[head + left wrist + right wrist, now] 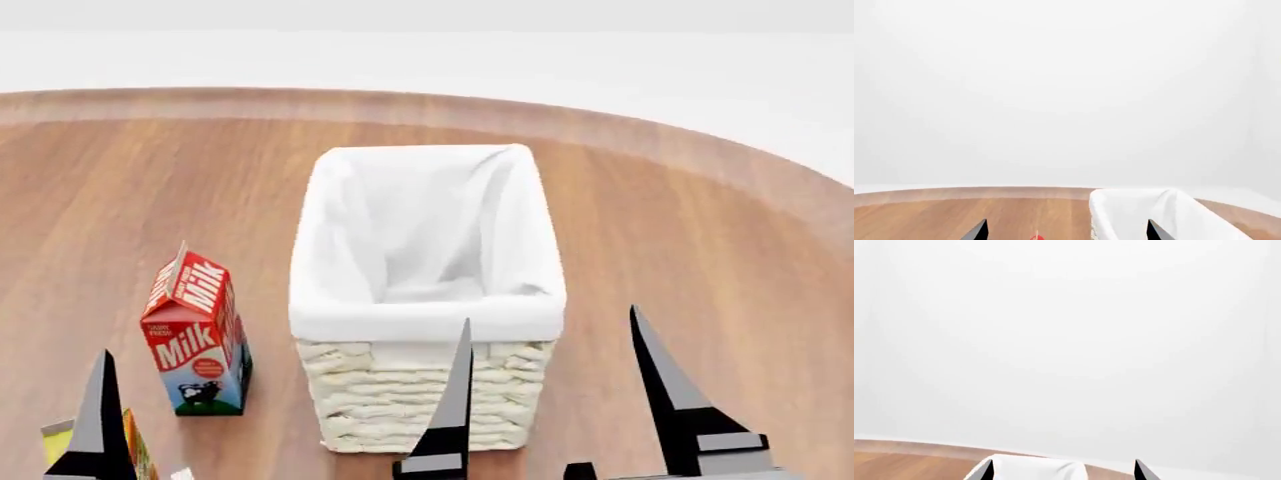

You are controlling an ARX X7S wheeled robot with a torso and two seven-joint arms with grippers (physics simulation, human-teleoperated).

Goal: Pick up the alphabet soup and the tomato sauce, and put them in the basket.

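A: Since neither can shows in any view, where's the target?
B: Only the cream-white woven wicker basket (424, 300), liner empty, mid wooden counter (694, 230), red milk carton (196, 335) beside it.
A: Jaws?
B: Right gripper (550, 385) jaws apart, empty, raised before the basket. Left gripper (1064, 231) likewise apart, empty.

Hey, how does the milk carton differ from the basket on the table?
The milk carton is red, white and blue with printed lettering; the basket is plain cream wicker with a white cloth liner. The carton is narrow with a closed peaked top; the basket is wide and open at the top. The carton looks slightly turned, showing two faces; the basket sits square to the head view. Both stand upright on the wooden table, apart from each other.
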